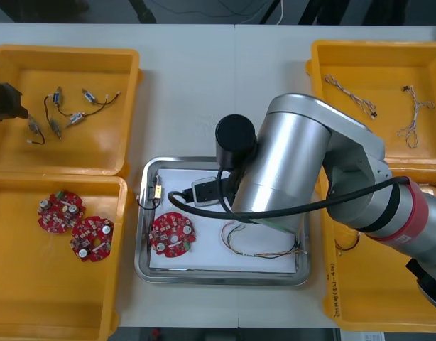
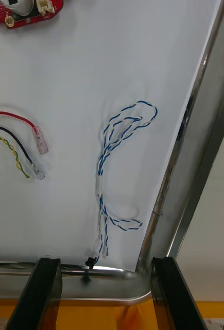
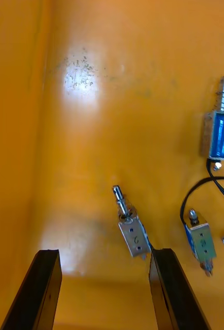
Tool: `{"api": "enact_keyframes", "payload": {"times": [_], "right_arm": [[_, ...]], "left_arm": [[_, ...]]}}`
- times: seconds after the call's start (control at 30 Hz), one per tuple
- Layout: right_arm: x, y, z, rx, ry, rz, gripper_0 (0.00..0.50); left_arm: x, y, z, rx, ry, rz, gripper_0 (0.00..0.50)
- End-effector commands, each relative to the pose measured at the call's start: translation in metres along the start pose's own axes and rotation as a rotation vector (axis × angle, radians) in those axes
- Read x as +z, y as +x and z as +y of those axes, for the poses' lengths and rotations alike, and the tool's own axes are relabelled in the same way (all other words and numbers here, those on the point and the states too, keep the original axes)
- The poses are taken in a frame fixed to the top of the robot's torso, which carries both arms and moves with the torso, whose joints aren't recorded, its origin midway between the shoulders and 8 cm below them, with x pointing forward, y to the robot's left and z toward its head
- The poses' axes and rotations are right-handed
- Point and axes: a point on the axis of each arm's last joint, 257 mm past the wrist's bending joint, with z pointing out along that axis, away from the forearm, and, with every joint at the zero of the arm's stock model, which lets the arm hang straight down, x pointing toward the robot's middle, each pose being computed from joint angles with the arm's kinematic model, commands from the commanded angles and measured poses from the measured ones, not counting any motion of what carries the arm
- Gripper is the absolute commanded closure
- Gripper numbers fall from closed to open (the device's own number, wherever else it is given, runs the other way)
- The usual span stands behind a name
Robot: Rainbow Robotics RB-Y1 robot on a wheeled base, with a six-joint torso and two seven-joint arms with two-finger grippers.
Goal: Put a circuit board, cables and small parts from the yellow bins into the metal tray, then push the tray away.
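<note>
Blue-white cable (image 2: 100, 178) lies beyond right gripper (image 2: 105, 263) (fingers (image 2: 42, 289) apart); left gripper (image 3: 105, 252) gapes over bin (image 3: 91, 103).

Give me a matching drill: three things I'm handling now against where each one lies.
1 blue and white cable
2 small metal part
3 lone circuit board

A yellow bin floor, by the open left gripper
B left half of the metal tray
C along the tray's wall, ahead of the open right gripper

Pairs: 1-C, 2-A, 3-B.
</note>
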Motion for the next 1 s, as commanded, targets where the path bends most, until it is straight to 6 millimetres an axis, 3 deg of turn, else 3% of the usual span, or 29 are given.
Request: {"api": "enact_keyframes", "payload": {"times": [0.03,0.37,0.5,1.0], "right_arm": [[-0.034,-0.021,-0.022,0.102,0.050,-0.105,0.000],[-0.069,-0.005,-0.058,0.310,0.102,-0.207,0.000],[-0.071,0.016,-0.062,0.428,0.077,-0.212,0.000],[-0.092,0.130,-0.062,0.993,0.110,-0.181,0.000]], "left_arm": [[-0.001,-0.029,-0.015,-0.164,0.025,-0.073,0.000],[0.012,-0.024,-0.023,-0.175,0.017,-0.066,0.000],[0.018,-0.020,-0.024,-0.176,0.011,-0.061,0.000],[0.033,-0.012,-0.030,-0.173,0.000,-0.054,0.000]]}}
